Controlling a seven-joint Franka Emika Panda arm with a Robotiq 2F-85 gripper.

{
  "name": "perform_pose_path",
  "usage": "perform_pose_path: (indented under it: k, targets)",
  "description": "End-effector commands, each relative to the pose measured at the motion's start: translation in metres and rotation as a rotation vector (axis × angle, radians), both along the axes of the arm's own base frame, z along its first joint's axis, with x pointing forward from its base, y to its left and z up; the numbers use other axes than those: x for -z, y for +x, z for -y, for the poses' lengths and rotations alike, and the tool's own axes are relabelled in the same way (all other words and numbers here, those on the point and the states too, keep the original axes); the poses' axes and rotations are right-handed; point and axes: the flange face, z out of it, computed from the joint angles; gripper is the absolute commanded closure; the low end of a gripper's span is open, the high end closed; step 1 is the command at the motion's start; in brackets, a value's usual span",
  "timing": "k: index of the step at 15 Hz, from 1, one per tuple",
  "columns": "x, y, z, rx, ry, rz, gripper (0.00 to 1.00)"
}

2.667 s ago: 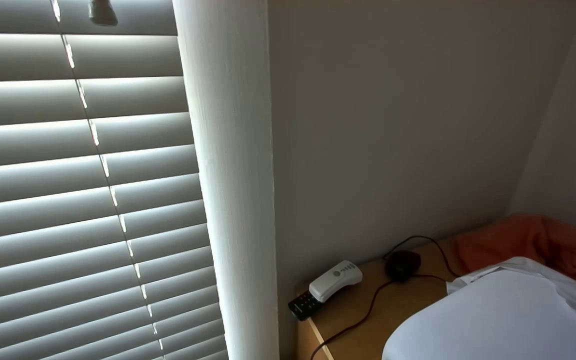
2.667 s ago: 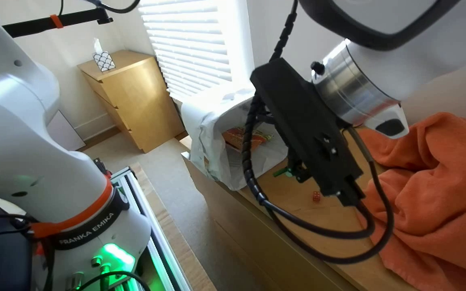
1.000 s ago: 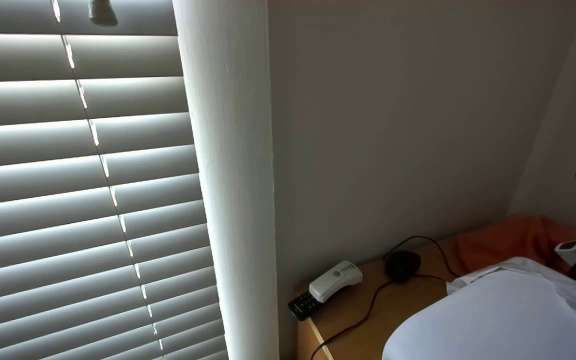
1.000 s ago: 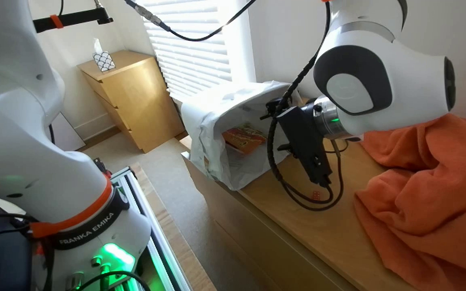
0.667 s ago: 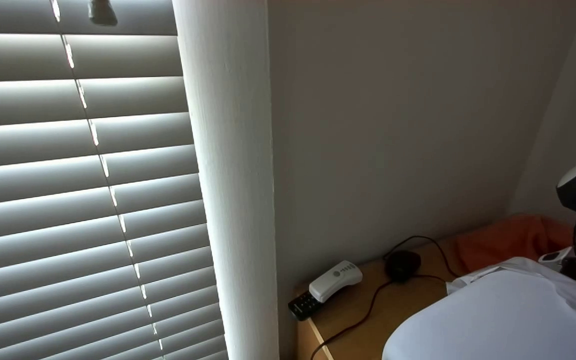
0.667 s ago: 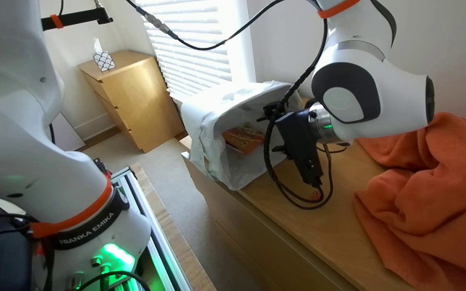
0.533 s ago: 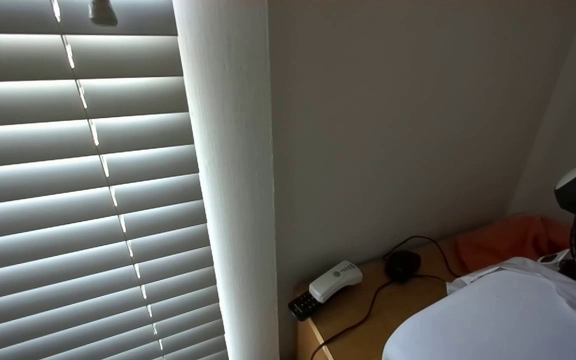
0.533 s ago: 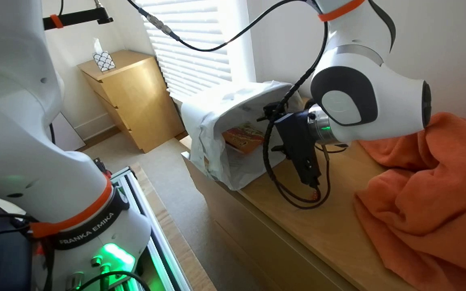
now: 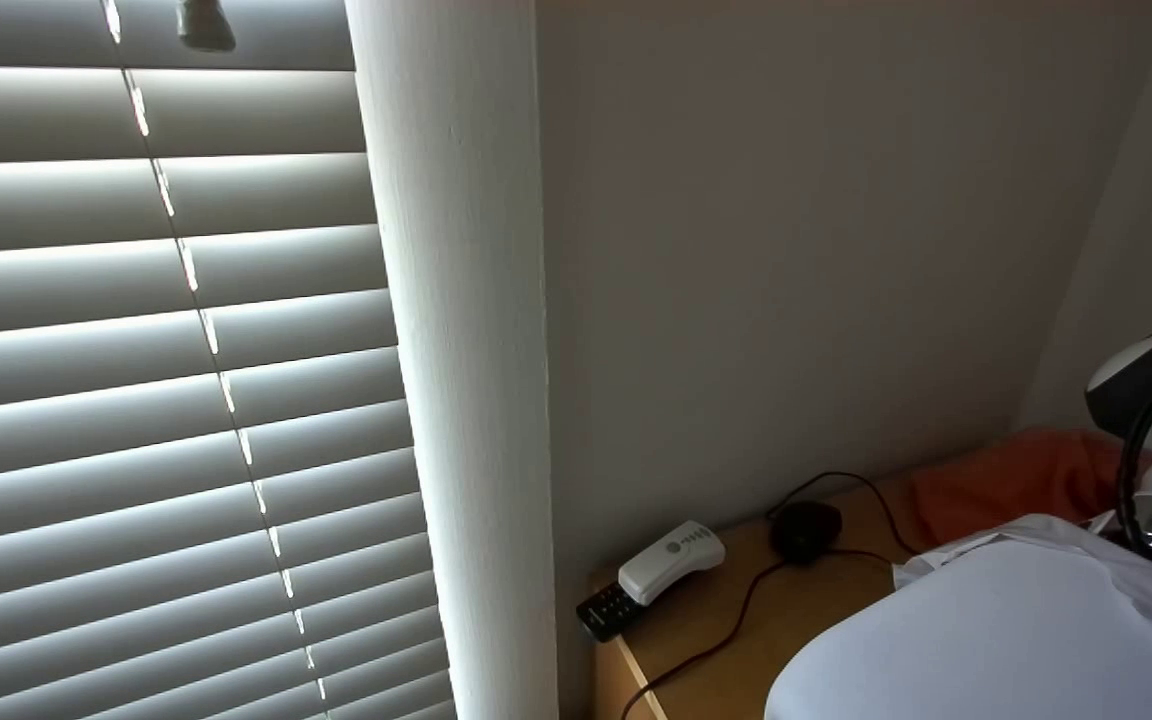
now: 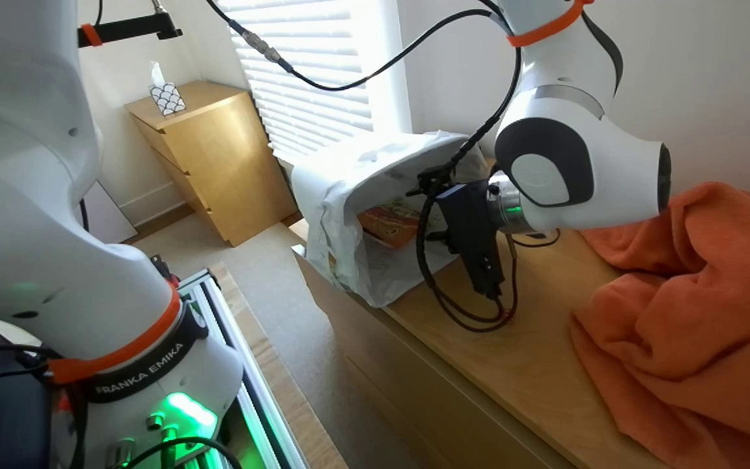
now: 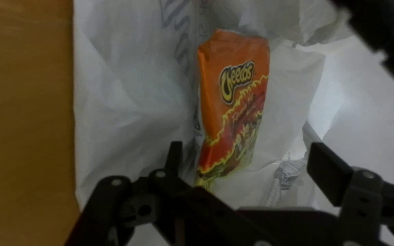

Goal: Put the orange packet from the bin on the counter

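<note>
The orange packet (image 11: 233, 99), a Cheetos bag, lies inside the bin lined with a white plastic bag (image 10: 342, 195). The bin seems to rest on its side on the wooden counter (image 10: 544, 365), its mouth toward the arm. The packet (image 10: 385, 225) also shows through the mouth in an exterior view, partly covered by the cable. My gripper (image 11: 247, 153) is open and empty in the wrist view, the packet's lower end showing between its fingers but apparently deeper in. In an exterior view the gripper (image 10: 424, 208) is at the bin's mouth. The bin's back (image 9: 986, 640) shows in an exterior view.
An orange cloth (image 10: 694, 312) lies on the counter to the right of the arm. A small red die (image 10: 508, 316) is partly behind the hanging gripper cable (image 10: 466, 319). Remotes (image 9: 671, 562) and a black corded object (image 9: 804, 530) lie behind the bin.
The arm has swung down and across toward the bin, so the gripper is now at its mouth. The arm has entered the right edge of an exterior view. The packet has not visibly moved.
</note>
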Motion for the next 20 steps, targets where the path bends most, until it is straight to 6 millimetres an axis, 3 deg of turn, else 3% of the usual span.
perform_pose_path:
  k: [1,7,9,14,20]
  targets:
    - [0.004,0.003,-0.004,-0.006,0.038,-0.042,0.39]
    - [0.010,0.000,-0.002,-0.010,0.049,-0.071,0.87]
    - [0.012,-0.001,0.000,-0.007,0.048,-0.080,0.99]
    - [0.013,-0.003,0.007,-0.001,0.041,-0.095,1.00]
    - [-0.021,-0.015,0.041,-0.011,-0.085,-0.078,1.00]
